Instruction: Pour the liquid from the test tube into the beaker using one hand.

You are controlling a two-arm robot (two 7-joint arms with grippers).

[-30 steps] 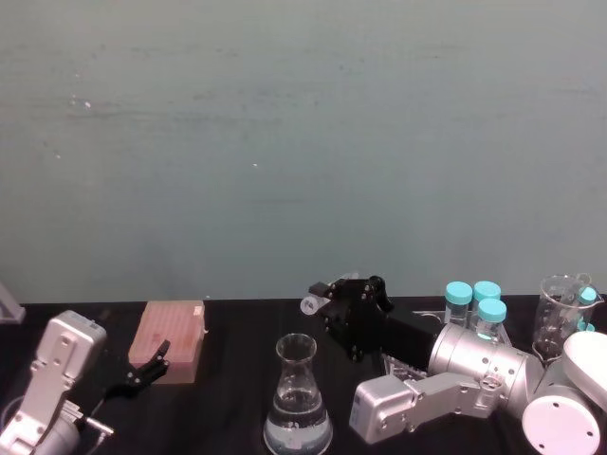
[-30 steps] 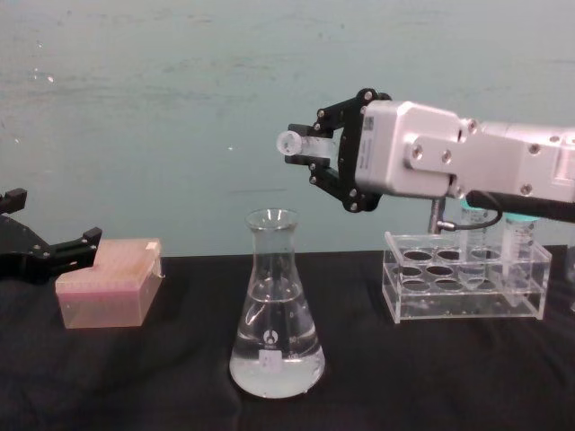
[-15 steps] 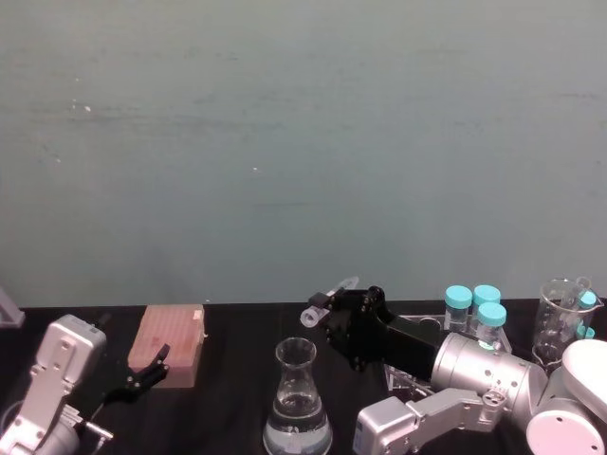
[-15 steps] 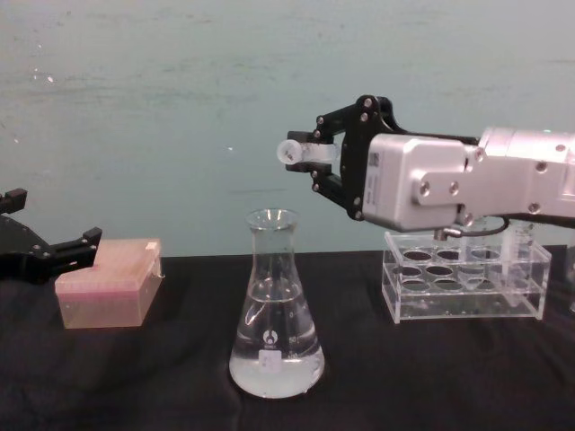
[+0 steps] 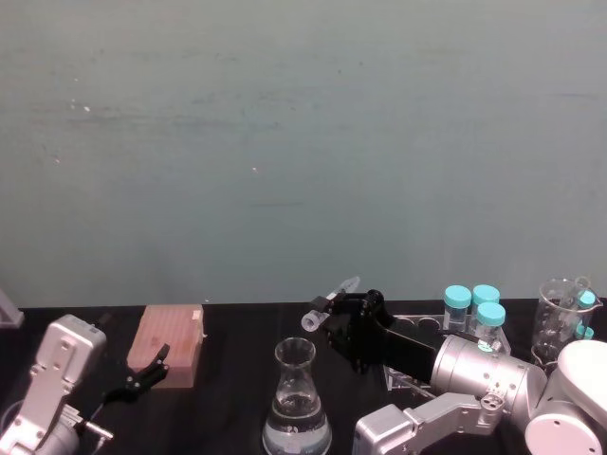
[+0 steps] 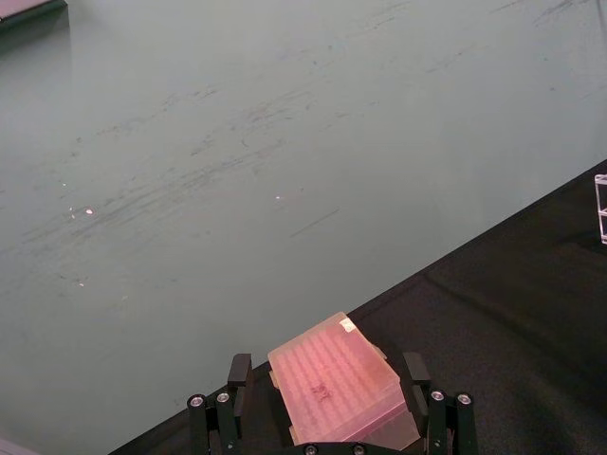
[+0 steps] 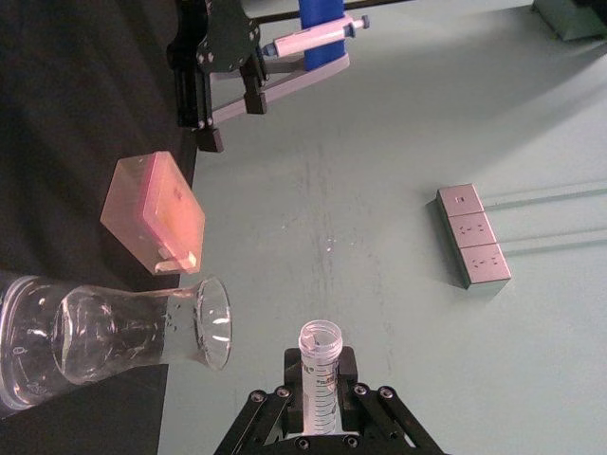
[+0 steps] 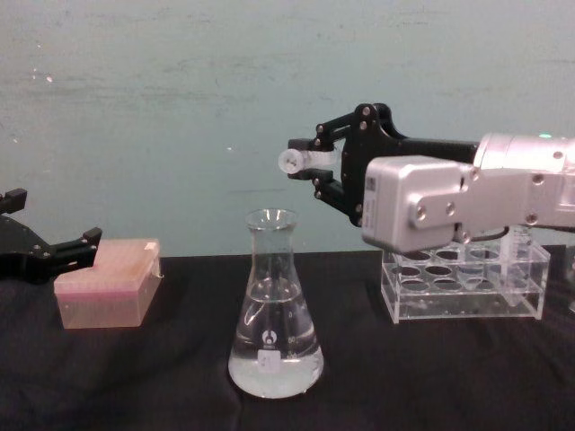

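Glass with a narrow neck is the trouble: the beaker (image 8: 274, 314) stands at the near middle of the black table (image 8: 162, 377), clear liquid (image 8: 274, 373) pooled in its wide base, and its mouth is a small target. The right gripper (image 8: 316, 162) reaches in from the right, clamped round the test tube (image 8: 301, 160), which lies almost level with its flared mouth pointing left, above the rim's right side with open air between them. From that height I'd expect any stream to fall wide, or run back along the tube's lip and drip onto the cloth. The right wrist view puts the beaker's mouth off to one side of the tube, so depth may be off too. I cannot tell how much is left in the tube. Dropping lower risks knocking the rim and tipping the beaker. The rack (image 8: 463, 287) sits close under the arm. The left gripper (image 5: 144, 372) rests far left by the pink box (image 8: 103, 283), fingers spread wide.
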